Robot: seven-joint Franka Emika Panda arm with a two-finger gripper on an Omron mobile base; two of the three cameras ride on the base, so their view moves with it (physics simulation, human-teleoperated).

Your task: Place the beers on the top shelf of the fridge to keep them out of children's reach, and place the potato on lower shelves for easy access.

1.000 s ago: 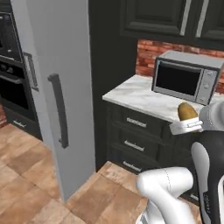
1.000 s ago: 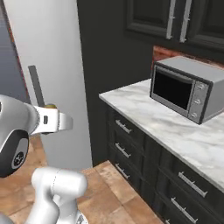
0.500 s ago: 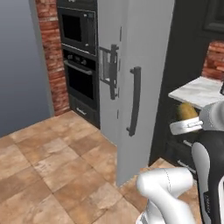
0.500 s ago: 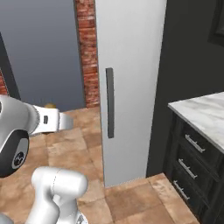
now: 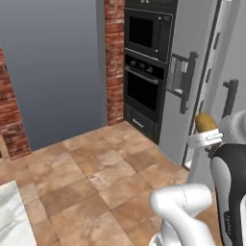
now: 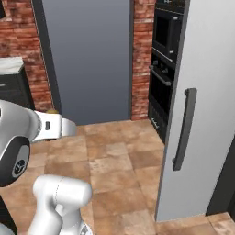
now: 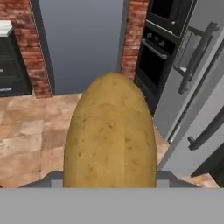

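Observation:
My gripper (image 5: 206,135) is shut on the potato (image 5: 205,122), a golden-brown oval standing upright between the fingers at the right edge of the left base view. Seen from the hand, the potato (image 7: 110,135) bulks large in the middle and hides the fingertips. Its tip (image 6: 52,111) peeks over the white hand in the right base view. The fridge (image 5: 197,101) stands to the right, silver-grey, with dark bar handles (image 6: 184,129) and a dispenser panel (image 5: 178,73). Its right-hand door stands ajar, but the top shelf and lower shelves are hidden. The beers are out of view.
Black wall ovens (image 5: 145,72) stand left of the fridge, beside a brick pillar (image 5: 114,57) and a flat grey wall (image 6: 87,55). Brown tiled floor (image 5: 96,168) spreads ahead. A pale counter corner (image 5: 9,216) sits low left, and a dark cabinet (image 7: 11,61) stands far left.
The whole picture has swung: the base has turned, the microwave counter has left view and the fridge front, ovens and brick wall have come in. The potato stays in my gripper.

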